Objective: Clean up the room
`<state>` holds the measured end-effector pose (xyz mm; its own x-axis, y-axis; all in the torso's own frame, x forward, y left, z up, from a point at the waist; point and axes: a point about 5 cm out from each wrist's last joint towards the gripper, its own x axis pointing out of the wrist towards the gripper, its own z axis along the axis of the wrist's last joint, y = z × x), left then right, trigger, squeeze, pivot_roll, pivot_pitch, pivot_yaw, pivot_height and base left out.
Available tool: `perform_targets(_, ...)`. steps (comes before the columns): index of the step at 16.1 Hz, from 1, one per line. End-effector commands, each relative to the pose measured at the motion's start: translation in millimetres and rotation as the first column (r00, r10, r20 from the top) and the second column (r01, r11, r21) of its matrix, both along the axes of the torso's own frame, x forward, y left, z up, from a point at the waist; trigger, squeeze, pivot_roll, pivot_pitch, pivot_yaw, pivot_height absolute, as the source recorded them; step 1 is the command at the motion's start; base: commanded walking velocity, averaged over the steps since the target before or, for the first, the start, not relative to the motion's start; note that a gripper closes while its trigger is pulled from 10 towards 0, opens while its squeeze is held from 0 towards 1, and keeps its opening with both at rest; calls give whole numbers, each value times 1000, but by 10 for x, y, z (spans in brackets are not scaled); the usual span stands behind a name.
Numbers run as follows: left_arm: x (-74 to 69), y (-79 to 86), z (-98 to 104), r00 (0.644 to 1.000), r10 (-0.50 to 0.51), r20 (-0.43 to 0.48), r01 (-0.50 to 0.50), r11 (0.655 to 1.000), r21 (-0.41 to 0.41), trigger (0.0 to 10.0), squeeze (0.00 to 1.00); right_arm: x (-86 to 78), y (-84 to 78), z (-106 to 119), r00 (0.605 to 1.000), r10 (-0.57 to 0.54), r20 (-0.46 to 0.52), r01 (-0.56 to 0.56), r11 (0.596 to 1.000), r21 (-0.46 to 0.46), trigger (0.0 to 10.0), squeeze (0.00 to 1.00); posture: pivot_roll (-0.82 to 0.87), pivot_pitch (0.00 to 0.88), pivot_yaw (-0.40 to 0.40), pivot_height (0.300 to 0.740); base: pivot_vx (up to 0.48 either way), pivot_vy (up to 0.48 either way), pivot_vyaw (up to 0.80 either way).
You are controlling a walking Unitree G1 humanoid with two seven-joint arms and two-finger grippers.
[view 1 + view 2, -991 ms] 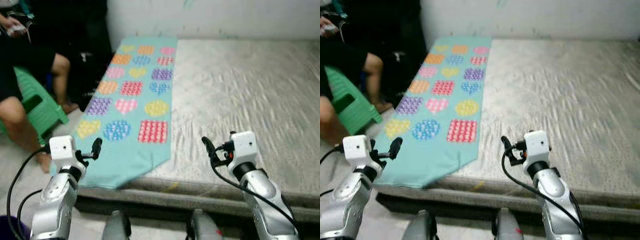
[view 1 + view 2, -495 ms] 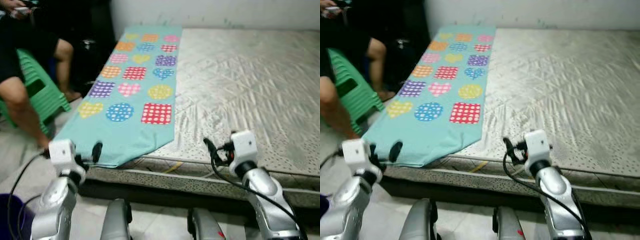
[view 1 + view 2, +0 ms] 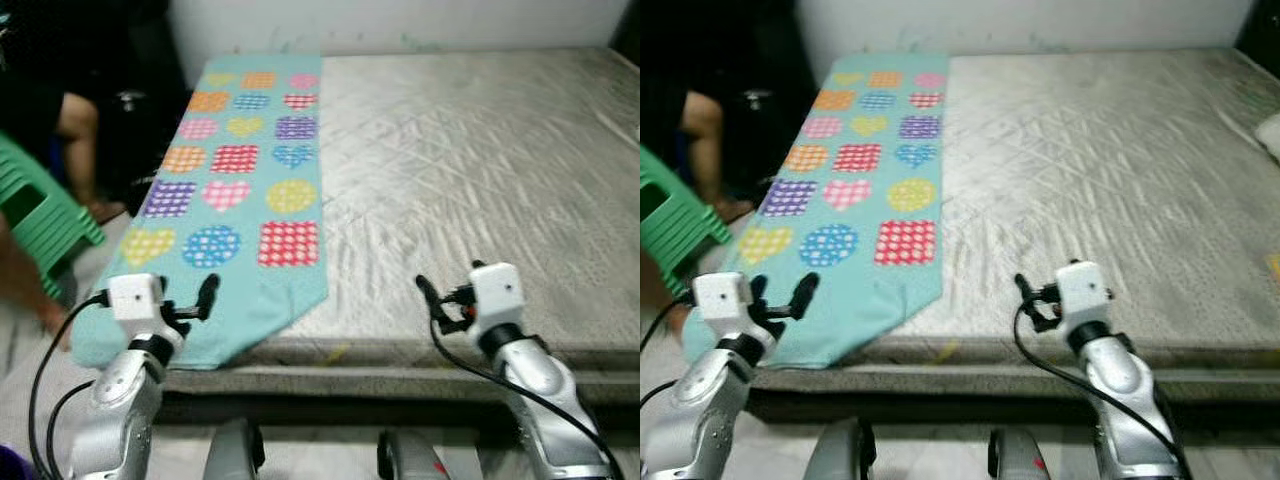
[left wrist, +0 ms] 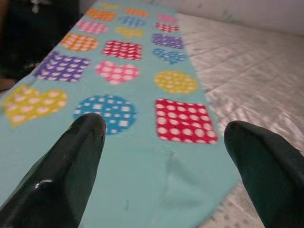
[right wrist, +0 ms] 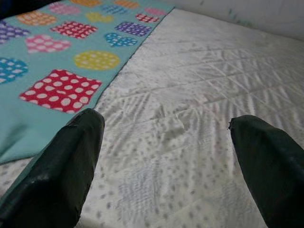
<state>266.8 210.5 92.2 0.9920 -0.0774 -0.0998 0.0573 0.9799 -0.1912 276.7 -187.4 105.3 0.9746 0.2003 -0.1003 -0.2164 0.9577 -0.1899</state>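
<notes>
Now my left gripper (image 4: 164, 152) and right gripper (image 5: 166, 156) gape wide, empty; the blanket (image 3: 240, 190), lower left, overhanging the mattress (image 3: 480, 170), could slide off if tugged.

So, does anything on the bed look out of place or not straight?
Yes. The teal blanket covers just the left strip of the mattress, and its near end hangs unevenly over the front edge, cut at a slant. Both hands, left hand and right hand, hover open before it.

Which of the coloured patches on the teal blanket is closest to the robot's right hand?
The red square with white dots, at the near right corner of the pattern on the teal blanket. The other patches lie farther left or farther up the bed from the right hand.
</notes>
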Motion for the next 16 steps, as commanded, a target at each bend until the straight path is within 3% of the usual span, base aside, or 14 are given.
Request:
perform_targets(1, -26, 77, 21, 1000, 21, 4, -21, 1000, 13, 10000, 0, 26, 91, 33, 999, 31, 14, -31, 999, 8, 10000, 0, -194, 84, 42, 610, 382, 0, 0)
perform_targets(3, -25, 73, 11, 1000, 28, -10, -28, 999, 16, 10000, 0, 27, 93, 28, 999, 33, 14, -33, 999, 7, 10000, 0, -194, 84, 42, 610, 364, 0, 0)
perform_targets(10, -77, 38, 11, 1000, 21, -22, -21, 1000, 7, 10000, 0, -28, 111, 2, 999, 42, 4, -42, 999, 1, 10000, 0, -182, 109, 25, 610, 0, 0, 0)
perform_targets(14, -193, 30, -13, 996, 32, -82, -32, 999, 3, 10000, 0, -182, 140, 0, 996, 79, -30, -79, 997, -9, 10000, 0, -176, 189, 16, 566, 0, 0, 0)
perform_targets(16, -187, 30, -18, 993, 59, -107, -60, 998, -6, 10000, 0, -177, 108, 15, 996, 78, -35, -79, 997, -22, 10000, 0, -184, 200, 17, 541, 0, 0, 0)
